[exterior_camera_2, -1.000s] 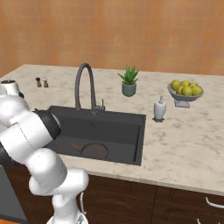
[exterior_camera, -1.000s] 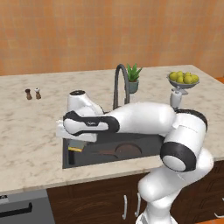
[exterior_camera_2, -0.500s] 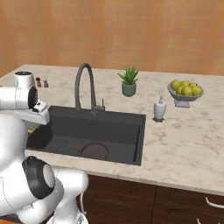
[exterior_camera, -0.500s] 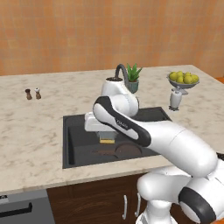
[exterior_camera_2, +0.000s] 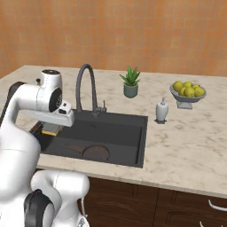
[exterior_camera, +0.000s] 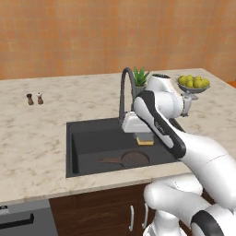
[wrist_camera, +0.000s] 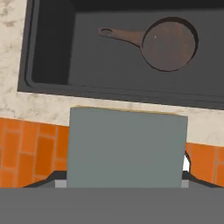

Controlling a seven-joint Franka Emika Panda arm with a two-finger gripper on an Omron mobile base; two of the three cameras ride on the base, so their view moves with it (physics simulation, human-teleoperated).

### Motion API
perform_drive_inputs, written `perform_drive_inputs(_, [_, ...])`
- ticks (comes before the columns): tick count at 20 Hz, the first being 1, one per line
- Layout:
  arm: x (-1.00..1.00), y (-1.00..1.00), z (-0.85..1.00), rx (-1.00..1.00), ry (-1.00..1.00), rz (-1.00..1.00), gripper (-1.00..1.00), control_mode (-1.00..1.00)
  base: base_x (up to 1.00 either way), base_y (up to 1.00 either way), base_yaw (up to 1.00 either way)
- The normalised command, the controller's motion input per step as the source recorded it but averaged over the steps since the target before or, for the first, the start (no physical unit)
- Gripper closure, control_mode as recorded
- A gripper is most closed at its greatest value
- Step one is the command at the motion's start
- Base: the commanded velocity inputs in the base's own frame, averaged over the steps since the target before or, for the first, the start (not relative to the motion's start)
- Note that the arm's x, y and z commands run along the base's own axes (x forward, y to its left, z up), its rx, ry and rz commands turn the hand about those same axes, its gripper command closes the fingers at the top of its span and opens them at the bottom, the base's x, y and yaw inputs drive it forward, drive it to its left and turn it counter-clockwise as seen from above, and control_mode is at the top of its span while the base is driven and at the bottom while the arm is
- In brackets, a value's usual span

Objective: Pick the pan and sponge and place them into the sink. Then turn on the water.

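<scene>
Black sink (exterior_camera: pixel 83 138) w/ pan (exterior_camera: pixel 131 158) inside; gripper (exterior_camera: pixel 144 138) clamps sponge (exterior_camera: pixel 145 140) in front of basin.

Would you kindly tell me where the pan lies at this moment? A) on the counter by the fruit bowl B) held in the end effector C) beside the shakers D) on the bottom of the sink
D: the pan lies flat on the floor of the sink, with nothing gripping it.

Orange brick wall (exterior_camera: pixel 69 37), marble counter (exterior_camera: pixel 32 133) (dk wood cabinets (exterior_camera_2: pixel 146 201) below).
</scene>
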Motion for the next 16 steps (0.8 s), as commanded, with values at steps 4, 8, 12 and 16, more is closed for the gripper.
perform_drive_inputs(4, [0.42,-1.00,-0.06,0.14,0.02,0.00,1.00,-1.00,0.00,0.00,0.00])
perform_drive_inputs(8, [0.72,-1.00,-0.35,0.08,0.02,0.00,1.00,-1.00,0.00,0.00,0.00])
perform_drive_inputs(12, [0.86,-1.00,-0.58,0.00,0.01,0.00,1.00,-1.00,0.00,0.00,0.00])
perform_drive_inputs(16, [0.75,-0.89,-0.69,0.00,0.01,0.00,1.00,-1.00,0.00,0.00,0.00])
